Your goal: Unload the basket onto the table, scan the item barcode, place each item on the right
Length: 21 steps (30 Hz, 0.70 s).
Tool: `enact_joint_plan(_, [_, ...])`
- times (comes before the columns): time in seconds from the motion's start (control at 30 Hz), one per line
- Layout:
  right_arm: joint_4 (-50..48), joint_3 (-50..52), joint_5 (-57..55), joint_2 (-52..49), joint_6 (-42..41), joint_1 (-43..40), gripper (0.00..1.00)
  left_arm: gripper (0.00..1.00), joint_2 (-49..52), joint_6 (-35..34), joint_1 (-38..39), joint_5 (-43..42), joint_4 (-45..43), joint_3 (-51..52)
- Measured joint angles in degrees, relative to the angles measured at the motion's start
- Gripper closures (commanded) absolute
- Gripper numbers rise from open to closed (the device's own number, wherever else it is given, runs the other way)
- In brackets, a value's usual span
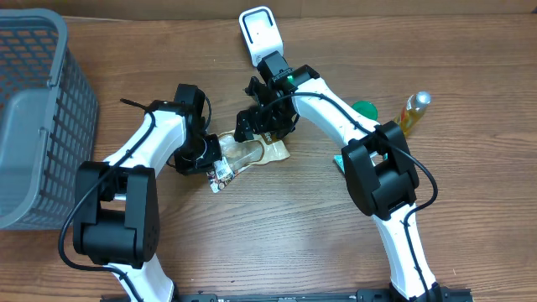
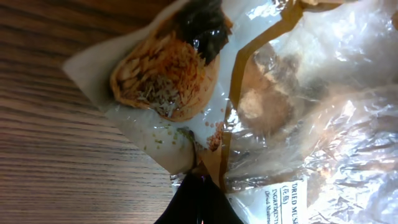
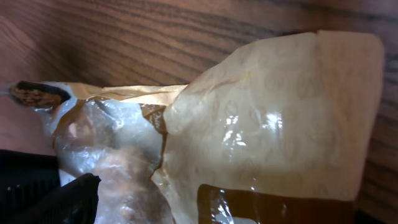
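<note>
While the left pincer [image 1: 214, 164] pinches the bag [image 1: 252, 153] at one end, the right pincer [image 1: 262, 126] hangs spread above it. The bag lies crosswise between both arms.

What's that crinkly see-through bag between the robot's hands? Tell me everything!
It is a crinkly clear plastic packet with a tan and brown label, holding brownish dried pieces. One end shows a food picture and small print. It lies on the brown wooden table. The left hand is shut on its edge; the right hand is open above it.
</note>
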State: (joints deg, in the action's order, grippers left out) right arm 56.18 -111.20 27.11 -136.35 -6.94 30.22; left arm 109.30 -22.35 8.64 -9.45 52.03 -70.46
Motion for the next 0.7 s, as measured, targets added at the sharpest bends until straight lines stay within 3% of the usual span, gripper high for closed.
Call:
enact_joint_plan(0.4, [-3.8,3.34,6.6,0.52,-2.8,-0.04,0.09,0.96,0.0,0.0,-0.02,1.9,0.04,0.0])
enact_joint_plan(0.47, [-7.02,5.49,8.74,1.14,-2.99,-0.09,0.12,0.96,0.0,0.0,-0.02,2.23,0.04,0.04])
enact_joint_plan(0.5, [-8.15,6.27,10.51,1.2,-3.02,-0.15,0.19,0.96,0.02,0.0,-0.02,2.43,0.04,0.04])
enact_joint_plan(0.7, [-8.66,8.17,16.0,0.94,-4.79,-0.37,0.29,0.96,0.0,0.0,-0.02,2.64,0.02,0.04])
